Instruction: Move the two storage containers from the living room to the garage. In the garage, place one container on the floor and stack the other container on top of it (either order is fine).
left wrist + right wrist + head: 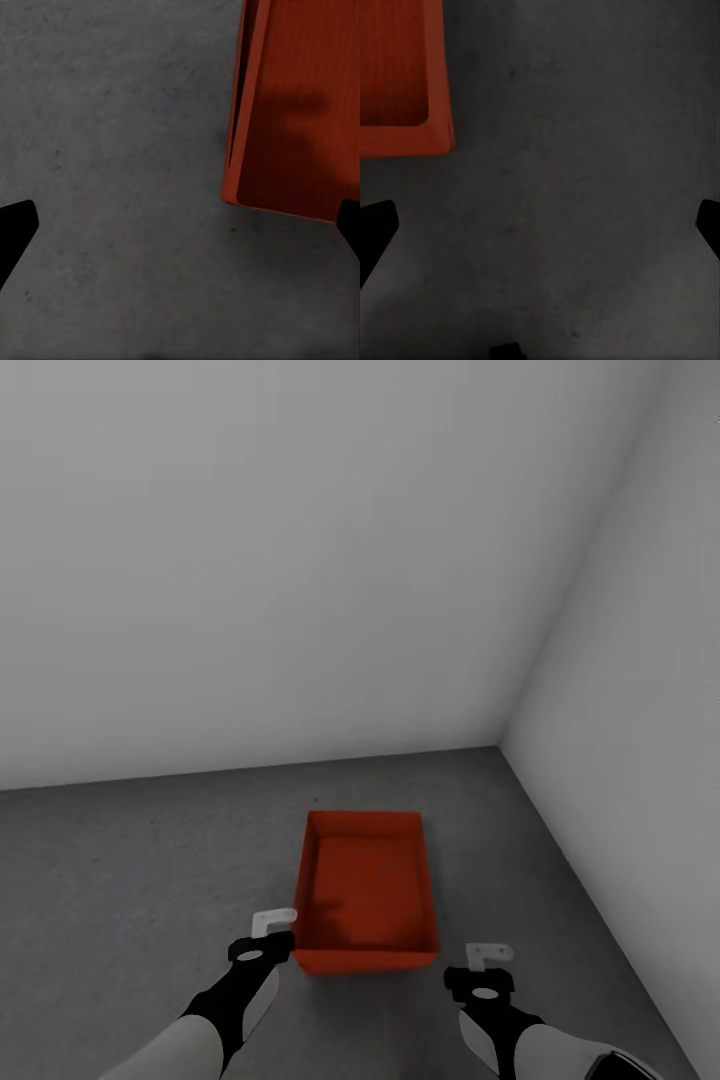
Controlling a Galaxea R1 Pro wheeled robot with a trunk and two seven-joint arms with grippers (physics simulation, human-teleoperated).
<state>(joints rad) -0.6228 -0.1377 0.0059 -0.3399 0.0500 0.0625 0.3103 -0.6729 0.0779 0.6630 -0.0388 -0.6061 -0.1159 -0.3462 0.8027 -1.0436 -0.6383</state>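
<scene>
Grey concrete floor (150, 880) holds two stacked orange-red containers (366, 890); both grippers' jaws gape wide, empty, flanking them.

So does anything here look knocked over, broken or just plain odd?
Nothing stands out. Two orange-red bins sit upright and stacked on the grey floor near the wall corner, the top one empty and undamaged. The left gripper and right gripper hang open at their near corners, holding nothing. They sit slightly turned, not square to the walls.
</scene>
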